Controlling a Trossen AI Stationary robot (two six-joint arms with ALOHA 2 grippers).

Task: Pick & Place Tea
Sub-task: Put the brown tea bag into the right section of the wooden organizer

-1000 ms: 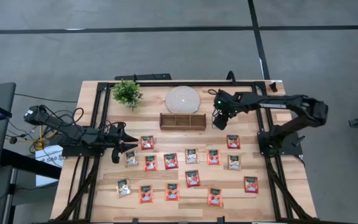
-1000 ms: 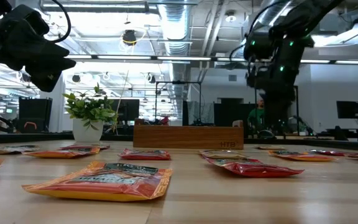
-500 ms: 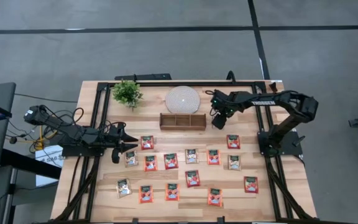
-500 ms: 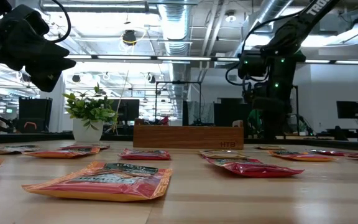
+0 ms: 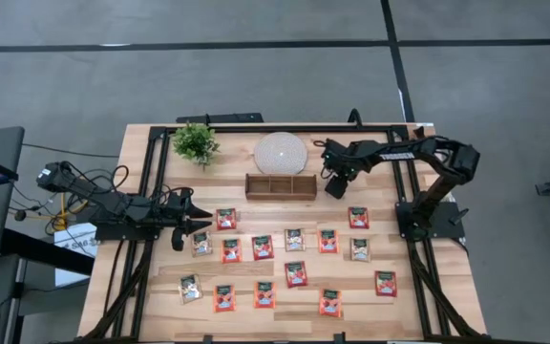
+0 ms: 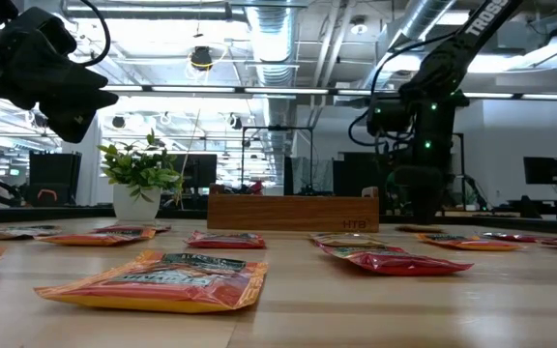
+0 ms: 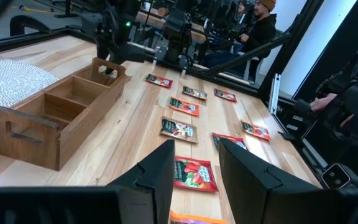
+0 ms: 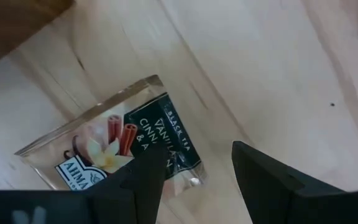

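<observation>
I have the right gripper down near the right end of the wooden tray, fingers about half open and holding nothing. Through the right wrist camera, a pale beige tea sachet with a dark green label lies flat on the wood just ahead of the fingers, its near corner reaching into the gap between them. I can't tell whether the tips touch it.

The left gripper waits raised at the left edge of the spread, fingers apart and empty. Just beyond its fingertips sit a red-orange sachet and a beige one. From its wrist camera, another red sachet shows in the gap between the fingers.

The rest of the tea lies scattered flat in loose rows over the near half of the table, pale planked wood with a black frame along its edges. The tray shows three compartments, with a round white disc right behind it and a small potted plant off to the left.

Past the table, the low camera shows an open workshop: exposed ducts and bright strip lights overhead, dark monitors, other rigs. A person in a dark jacket sits in the background of the left wrist view.
</observation>
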